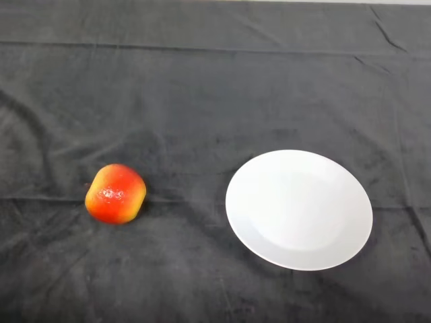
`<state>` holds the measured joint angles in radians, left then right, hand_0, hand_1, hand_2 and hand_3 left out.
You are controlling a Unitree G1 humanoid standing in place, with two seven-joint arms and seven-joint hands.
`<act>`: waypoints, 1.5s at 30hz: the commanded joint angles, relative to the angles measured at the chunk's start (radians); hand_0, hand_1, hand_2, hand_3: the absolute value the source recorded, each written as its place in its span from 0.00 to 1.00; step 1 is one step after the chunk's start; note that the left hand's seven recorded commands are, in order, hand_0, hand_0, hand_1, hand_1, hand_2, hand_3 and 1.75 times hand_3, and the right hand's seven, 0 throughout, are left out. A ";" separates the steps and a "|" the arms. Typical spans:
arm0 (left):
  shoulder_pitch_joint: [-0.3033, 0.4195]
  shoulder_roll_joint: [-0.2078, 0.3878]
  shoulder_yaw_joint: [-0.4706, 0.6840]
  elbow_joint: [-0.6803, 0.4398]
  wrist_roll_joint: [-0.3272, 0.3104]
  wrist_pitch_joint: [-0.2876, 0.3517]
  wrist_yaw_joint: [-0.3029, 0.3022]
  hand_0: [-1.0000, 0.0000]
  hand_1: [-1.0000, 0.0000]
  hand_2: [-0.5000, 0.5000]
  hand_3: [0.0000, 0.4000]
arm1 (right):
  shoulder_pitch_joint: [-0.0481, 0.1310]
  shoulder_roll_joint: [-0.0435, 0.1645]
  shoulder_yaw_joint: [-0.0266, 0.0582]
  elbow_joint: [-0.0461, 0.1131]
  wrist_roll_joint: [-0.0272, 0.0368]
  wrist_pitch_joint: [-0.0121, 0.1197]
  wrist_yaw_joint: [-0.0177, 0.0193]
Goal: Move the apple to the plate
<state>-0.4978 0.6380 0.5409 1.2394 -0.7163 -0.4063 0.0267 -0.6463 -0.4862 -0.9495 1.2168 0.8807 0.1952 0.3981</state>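
Observation:
A red and yellow apple [116, 194] lies on the dark cloth at the left of the table. A round white plate [299, 209] lies to its right, apart from it, with nothing on it. The two are separated by a stretch of bare cloth.
The dark cloth [202, 101] covers the whole table and has creases and folds across the back and at the left.

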 commanded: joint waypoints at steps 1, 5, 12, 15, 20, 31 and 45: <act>-0.041 -0.007 -0.033 -0.058 0.041 -0.020 -0.018 1.00 1.00 0.50 0.00 | -0.013 -0.022 -0.0044 0.003 0.0174 -0.008 0.0050; -0.047 -0.026 -0.072 -0.070 0.092 -0.038 -0.036 1.00 1.00 0.50 0.00 | -0.013 -0.022 -0.0042 0.002 0.0173 -0.008 0.0047; -0.054 -0.060 -0.141 -0.087 0.183 -0.075 -0.057 1.00 1.00 0.50 0.00 | -0.013 -0.021 -0.0038 0.001 0.0171 -0.008 0.0040; -0.057 -0.080 -0.173 -0.094 0.224 -0.093 -0.062 1.00 1.00 0.50 0.00 | -0.012 -0.020 -0.0037 0.000 0.0170 -0.008 0.0036; -0.056 -0.103 -0.222 -0.104 0.289 -0.122 -0.076 1.00 1.00 0.50 0.00 | -0.012 -0.020 -0.0033 -0.002 0.0169 -0.008 0.0030; -0.051 -0.160 -0.329 -0.120 0.430 -0.184 -0.083 1.00 1.00 0.50 0.00 | -0.011 -0.019 -0.0027 -0.005 0.0168 -0.008 0.0016; -0.049 -0.228 -0.442 -0.125 0.574 -0.233 -0.088 1.00 1.00 0.50 0.00 | -0.010 -0.017 -0.0020 -0.008 0.0167 -0.007 0.0002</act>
<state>-0.5042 0.4109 0.1202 1.1667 -0.1566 -0.6127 -0.0610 -0.6463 -0.4862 -0.9490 1.2167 0.8807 0.1953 0.3981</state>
